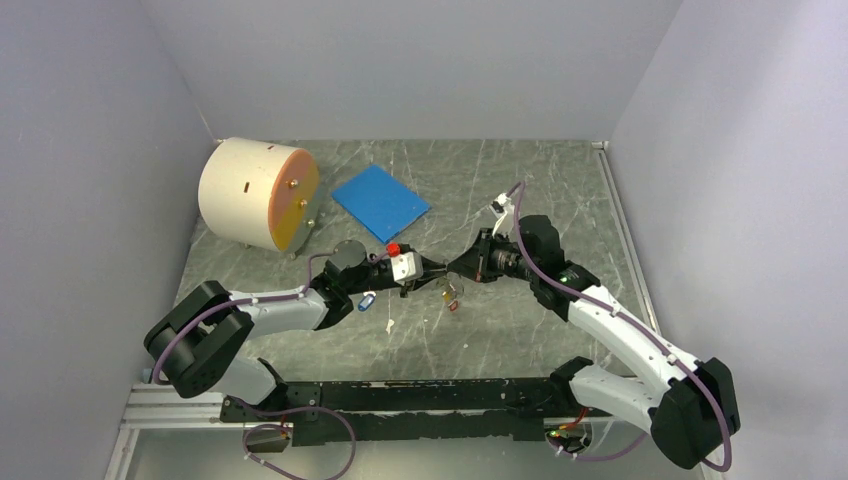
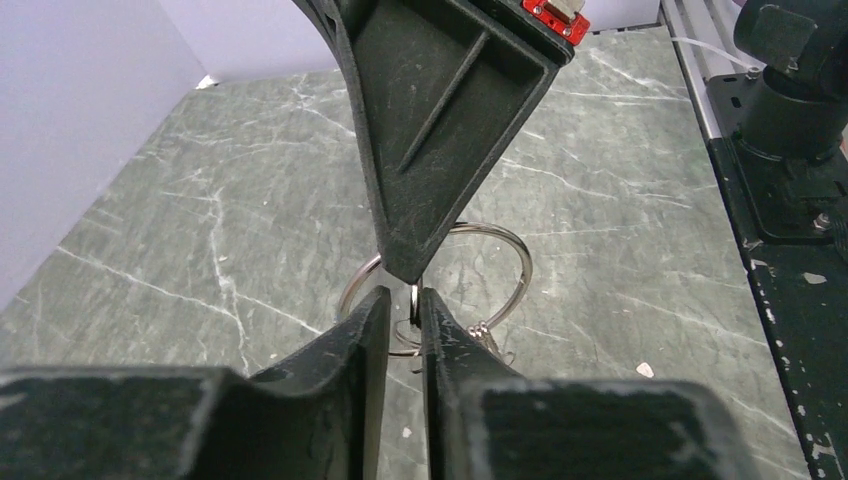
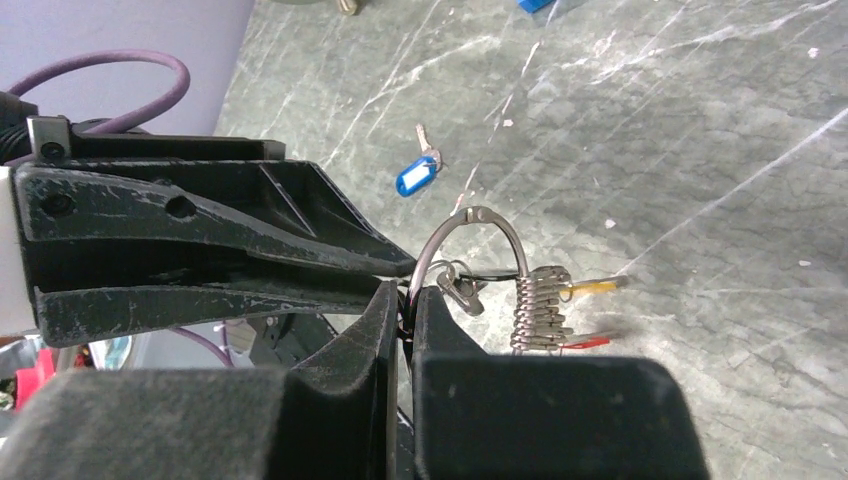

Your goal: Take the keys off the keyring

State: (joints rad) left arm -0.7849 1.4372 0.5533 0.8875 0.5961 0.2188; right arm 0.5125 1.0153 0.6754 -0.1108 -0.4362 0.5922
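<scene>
The keyring (image 3: 478,214) is a thin silver wire loop held in the air between my two grippers; it also shows in the left wrist view (image 2: 515,252) and the top view (image 1: 447,283). My left gripper (image 2: 405,297) (image 1: 436,268) is slightly open around the loop's wire from the left. My right gripper (image 3: 402,296) (image 1: 455,268) is shut on the same wire from the right, tip to tip with the left. Several keys (image 3: 540,308) hang bunched on the ring, with a yellow tag (image 3: 592,287), a red tag (image 3: 586,343) and a black piece (image 3: 497,272).
A key with a blue-and-white tag (image 1: 368,300) (image 3: 413,178) lies on the table left of the grippers. A blue square pad (image 1: 380,200) and a cream drum (image 1: 258,193) sit at the back left. A black rail (image 1: 400,395) runs along the near edge.
</scene>
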